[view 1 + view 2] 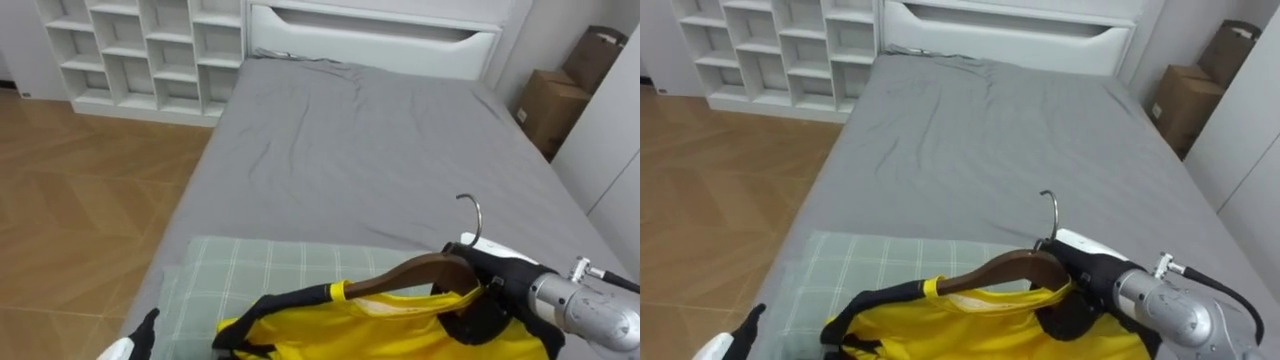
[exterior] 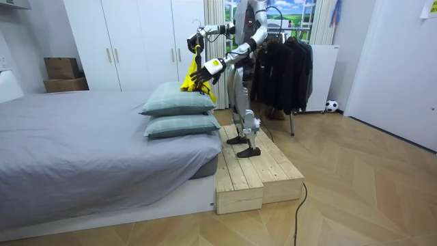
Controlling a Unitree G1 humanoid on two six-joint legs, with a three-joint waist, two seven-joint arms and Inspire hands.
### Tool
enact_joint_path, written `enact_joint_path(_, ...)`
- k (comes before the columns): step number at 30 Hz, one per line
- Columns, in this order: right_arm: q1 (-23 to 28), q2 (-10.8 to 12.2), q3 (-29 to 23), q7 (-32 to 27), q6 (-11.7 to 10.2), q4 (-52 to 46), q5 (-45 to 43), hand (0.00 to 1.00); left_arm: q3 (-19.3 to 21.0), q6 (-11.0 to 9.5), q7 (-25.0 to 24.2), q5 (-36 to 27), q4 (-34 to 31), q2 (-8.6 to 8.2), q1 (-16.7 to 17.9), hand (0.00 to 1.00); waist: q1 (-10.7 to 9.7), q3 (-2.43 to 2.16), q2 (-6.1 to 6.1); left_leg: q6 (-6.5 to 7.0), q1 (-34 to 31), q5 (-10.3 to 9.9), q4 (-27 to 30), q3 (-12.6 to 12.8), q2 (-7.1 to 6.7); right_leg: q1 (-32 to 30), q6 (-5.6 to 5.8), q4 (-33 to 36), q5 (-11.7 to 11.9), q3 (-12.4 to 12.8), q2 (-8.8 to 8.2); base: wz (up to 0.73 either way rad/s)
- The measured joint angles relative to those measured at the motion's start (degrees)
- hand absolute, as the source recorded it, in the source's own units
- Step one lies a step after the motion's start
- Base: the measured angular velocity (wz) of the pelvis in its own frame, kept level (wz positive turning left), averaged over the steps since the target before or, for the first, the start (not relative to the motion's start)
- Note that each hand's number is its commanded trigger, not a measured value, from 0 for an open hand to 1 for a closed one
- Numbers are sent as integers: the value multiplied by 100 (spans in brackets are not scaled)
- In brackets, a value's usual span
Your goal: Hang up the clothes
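Shirt (image 1: 380,325) yellow w/ black trim; hanger (image 1: 420,272) dk brown, hook silver. Pillow (image 1: 260,270) pale green check, sheet (image 1: 370,150) plain grey. Shelf (image 1: 150,55) white, floor (image 1: 80,200) tan herringbone, box (image 1: 548,105) brown.

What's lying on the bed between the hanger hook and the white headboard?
Nothing: the left eye view shows bare, wrinkled grey sheet from hanger hook to headboard.

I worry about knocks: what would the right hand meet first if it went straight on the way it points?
Probably the green checked pillow: the right hand, shut on the brown wooden hanger with the yellow garment, points slantwise down towards that pillow; depth is unclear.
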Motion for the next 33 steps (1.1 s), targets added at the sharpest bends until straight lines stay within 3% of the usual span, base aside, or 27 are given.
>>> enact_joint_path(10,0,-12,-98,114,23,-135,35,100,51,155,-35,-39,212,-29,242,0,22,18,-12,0,-99,0,5,14,0,-105,2,7,-3,9,1,0)
enact_joint_path(16,0,-12,-215,264,115,-62,37,100,106,203,-109,-121,231,-122,361,0,54,63,55,1,-110,-1,-8,12,1,-121,2,9,-3,5,-1,0)
enact_joint_path(22,1,-12,-270,374,148,-60,15,100,226,203,-110,-97,317,-242,403,0,117,51,40,0,-106,0,-6,14,0,-123,2,10,-3,9,-2,0)
enact_joint_path(27,-5,-13,-460,422,147,-77,31,100,452,202,-101,-109,727,-266,398,0,135,-1,-41,0,-71,0,-6,27,1,-97,2,22,-3,14,-4,0)
enact_joint_path(33,-11,-15,-859,421,150,-231,30,100,695,244,-75,-115,981,-271,446,0,109,11,-111,1,-72,0,-21,37,-2,-105,3,19,-3,20,-5,0)
